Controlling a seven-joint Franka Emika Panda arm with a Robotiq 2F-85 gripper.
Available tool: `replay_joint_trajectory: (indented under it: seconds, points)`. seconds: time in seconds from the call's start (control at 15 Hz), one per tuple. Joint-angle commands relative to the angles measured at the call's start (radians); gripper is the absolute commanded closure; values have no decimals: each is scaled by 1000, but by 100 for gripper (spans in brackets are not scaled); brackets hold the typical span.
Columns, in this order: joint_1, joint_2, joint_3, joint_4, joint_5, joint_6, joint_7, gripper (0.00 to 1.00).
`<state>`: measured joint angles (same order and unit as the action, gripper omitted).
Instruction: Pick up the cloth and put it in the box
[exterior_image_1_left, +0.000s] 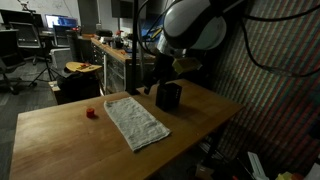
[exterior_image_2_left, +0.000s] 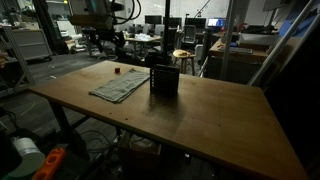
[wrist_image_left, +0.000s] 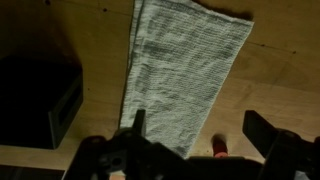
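Note:
A light grey cloth lies flat on the wooden table in both exterior views and fills the middle of the wrist view. A black box stands beside it, also seen in an exterior view and at the left of the wrist view. My gripper is open and empty. It hangs above the table over one end of the cloth, without touching it. One finger is over the cloth's edge, the other over bare wood.
A small red object lies on the table between my fingers, next to the cloth's end, and shows in both exterior views. The wooden table stands by a wall, with lab desks and chairs behind it.

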<state>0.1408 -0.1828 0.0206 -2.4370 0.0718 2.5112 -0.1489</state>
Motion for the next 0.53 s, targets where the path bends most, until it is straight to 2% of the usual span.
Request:
replay_joint_trajectory:
  seconds: [0.0,0.47]
  points:
    - [10,136,39,118,15,42,-10,0]
    - [19,369,121,339,-14,57,-4,0]
